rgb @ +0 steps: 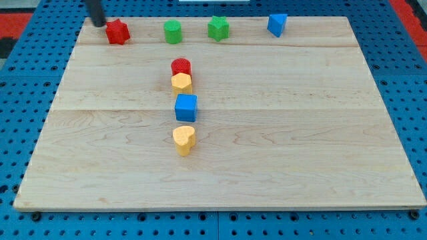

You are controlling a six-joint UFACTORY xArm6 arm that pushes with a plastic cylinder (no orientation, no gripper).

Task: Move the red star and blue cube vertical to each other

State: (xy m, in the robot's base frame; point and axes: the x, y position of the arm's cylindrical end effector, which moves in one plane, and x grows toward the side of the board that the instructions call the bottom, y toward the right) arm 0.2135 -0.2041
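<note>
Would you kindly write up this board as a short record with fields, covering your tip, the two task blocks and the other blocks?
my tip: top left corner of the board, just left of the red star
red star: top row, far left
blue cube: centre column, third from the top
centre column, top to bottom: red cylinder, yellow block, blue cube, yellow heart
rest of top row: green cylinder, green star, blue block
alignment: red star sits well left of the blue cube
</note>
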